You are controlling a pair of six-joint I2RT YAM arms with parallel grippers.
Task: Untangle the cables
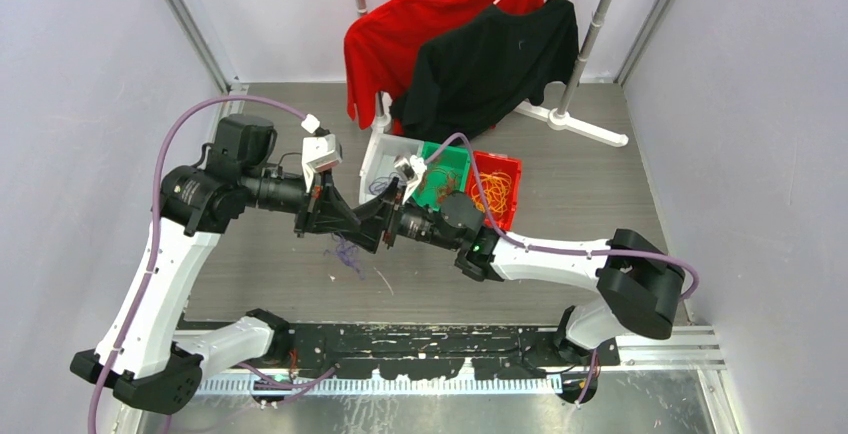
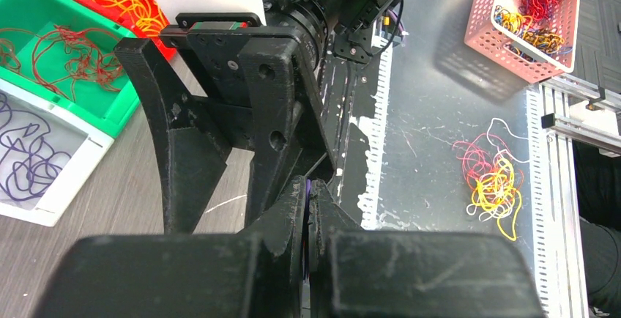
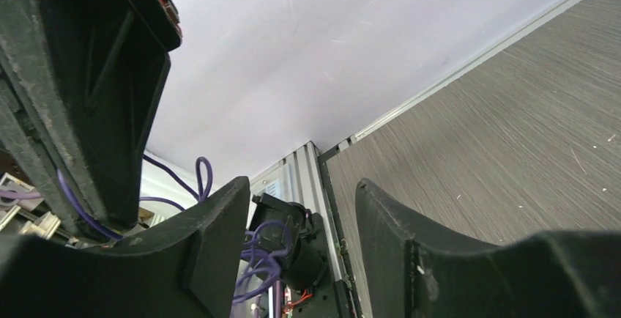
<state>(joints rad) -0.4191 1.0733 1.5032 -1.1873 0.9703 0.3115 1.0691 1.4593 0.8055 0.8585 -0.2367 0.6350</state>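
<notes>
Your left gripper [image 2: 309, 195] pressed together, pinching a purple cable [image 1: 348, 254] strand, tangle dangling below | right gripper [image 3: 300, 201] spread, empty, just beside | step: teasing purple free | next: you clamp right on strand, draw apart | bins [image 1: 375, 154] beyond

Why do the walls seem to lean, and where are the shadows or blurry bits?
Top view: even light, sharp; the wide lens makes the walls lean outward. Left wrist view: the left hand is a dark mass up close; the pink basket throws a soft shadow. Right wrist view: the right hand looks slightly soft, the floor grain crisp.
</notes>
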